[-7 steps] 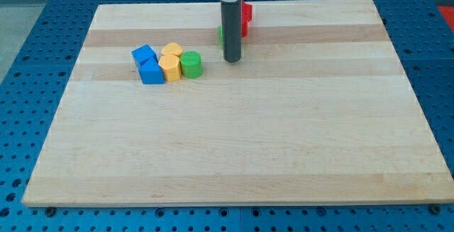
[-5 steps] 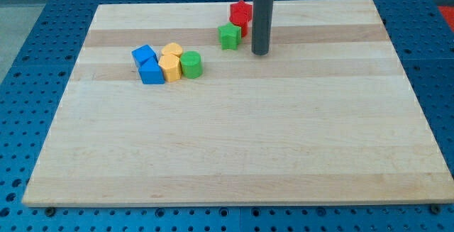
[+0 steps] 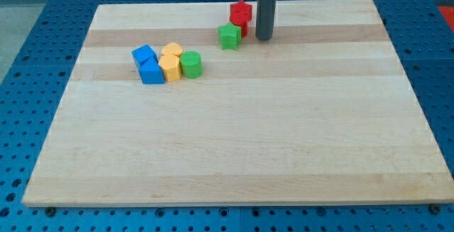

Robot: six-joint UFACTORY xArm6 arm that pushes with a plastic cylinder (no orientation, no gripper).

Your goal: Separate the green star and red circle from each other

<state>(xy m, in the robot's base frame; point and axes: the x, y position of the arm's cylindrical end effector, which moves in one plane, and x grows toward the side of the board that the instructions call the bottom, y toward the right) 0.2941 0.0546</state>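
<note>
A green star (image 3: 229,36) lies near the top middle of the wooden board (image 3: 234,154). Touching its upper right are two red blocks close together: one (image 3: 241,10) toward the view's top and a second (image 3: 244,27) just below it, partly hidden. I cannot tell which of them is the circle. My tip (image 3: 264,38) stands just right of the red blocks and about a block's width right of the green star, touching neither as far as I can tell.
A cluster lies at the left: two blue blocks (image 3: 144,53) (image 3: 151,72), two yellow blocks (image 3: 172,50) (image 3: 169,67) and a green cylinder (image 3: 191,64). The board's top edge runs close behind the red blocks.
My tip moved from in front of the green star to the right, then a little toward the view's top, ending beside the red blocks. The blocks have barely shifted.
</note>
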